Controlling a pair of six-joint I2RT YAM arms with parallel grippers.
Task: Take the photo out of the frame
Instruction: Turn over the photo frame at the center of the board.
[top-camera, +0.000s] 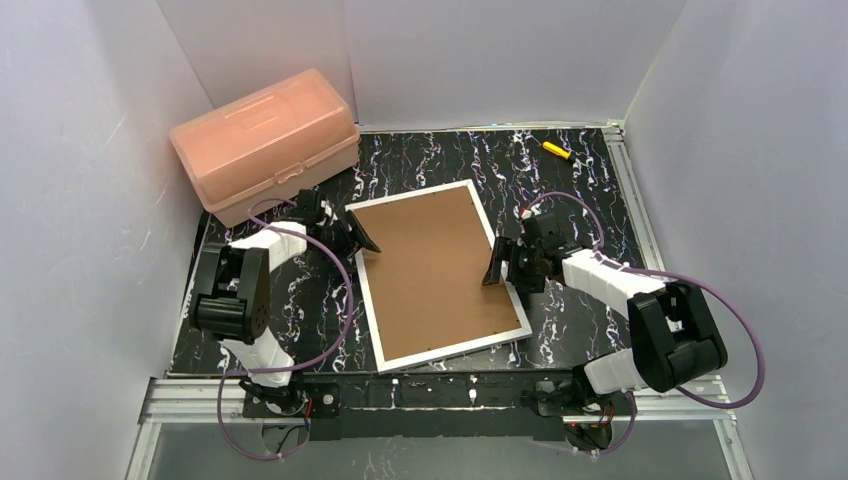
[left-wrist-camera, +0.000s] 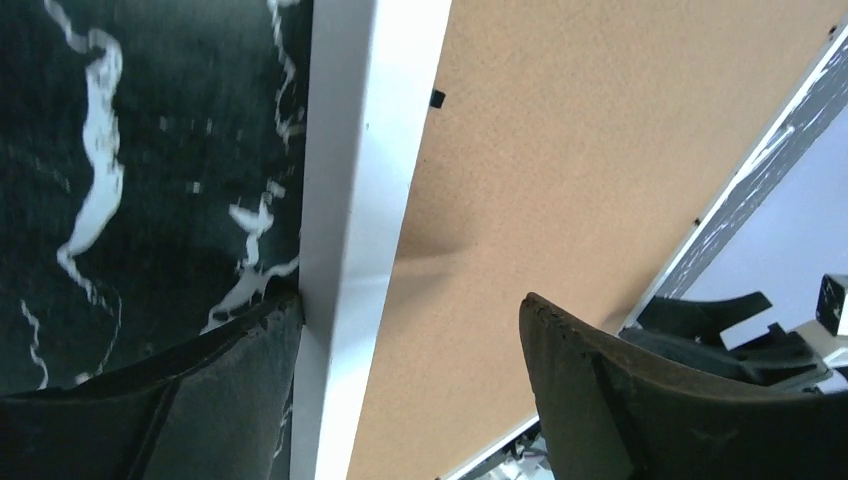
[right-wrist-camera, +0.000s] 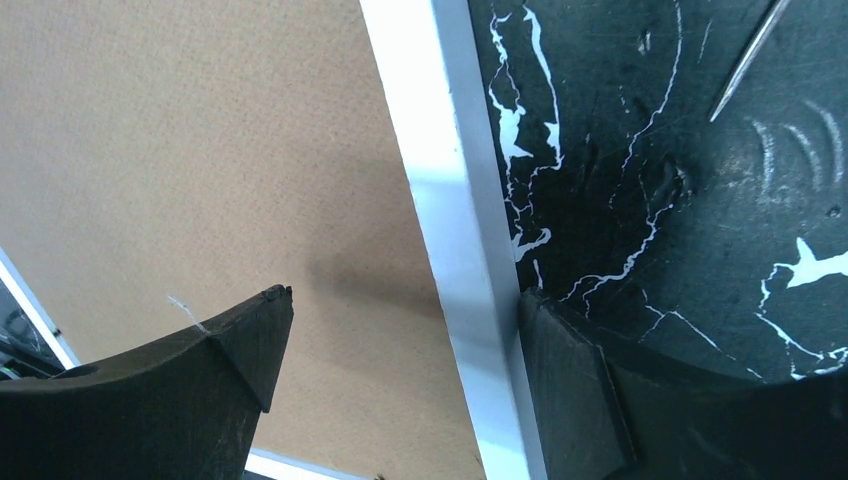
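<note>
From above, the frame (top-camera: 435, 270) lies flat in the middle of the black marbled table (top-camera: 580, 185), brown backing board up and turned a little askew. The photo is hidden from every view. A pink box (top-camera: 265, 140) sits at the far left corner and a small yellow object (top-camera: 556, 150) lies near the far edge; neither wrist camera catches either of them.

The overhead view does not settle how the fingers meet the frame, but the wrist cameras do. On the left wrist, the left gripper (left-wrist-camera: 410, 310) has its jaws spread wide across the frame's (left-wrist-camera: 600, 150) white border (left-wrist-camera: 345, 150). One finger (left-wrist-camera: 240, 370) is down on the table, right against the border's outer edge. The other finger (left-wrist-camera: 600, 390) hangs over the brown board, well in from the rim, and nothing is pinched. That same view catches part of the right gripper (left-wrist-camera: 730, 330) past the frame's opposite edge.

The right wrist shows a mirror of this. The right gripper (right-wrist-camera: 400, 300) is spread wide too, with one finger (right-wrist-camera: 580, 390) on the table hard beside the white border (right-wrist-camera: 440, 200). Its other finger (right-wrist-camera: 220, 350) is out over the frame's (right-wrist-camera: 200, 150) board, casting a soft shadow on it.

Now the arms, seen from overhead. The left gripper (top-camera: 355, 232) reaches in from the left to the frame's far left corner, forearm low and elbow folded back toward its base. The right gripper (top-camera: 505, 268) comes in from the right at the middle of the right side, with its wrist pitched down and its elbow bent out near the table's edge.
</note>
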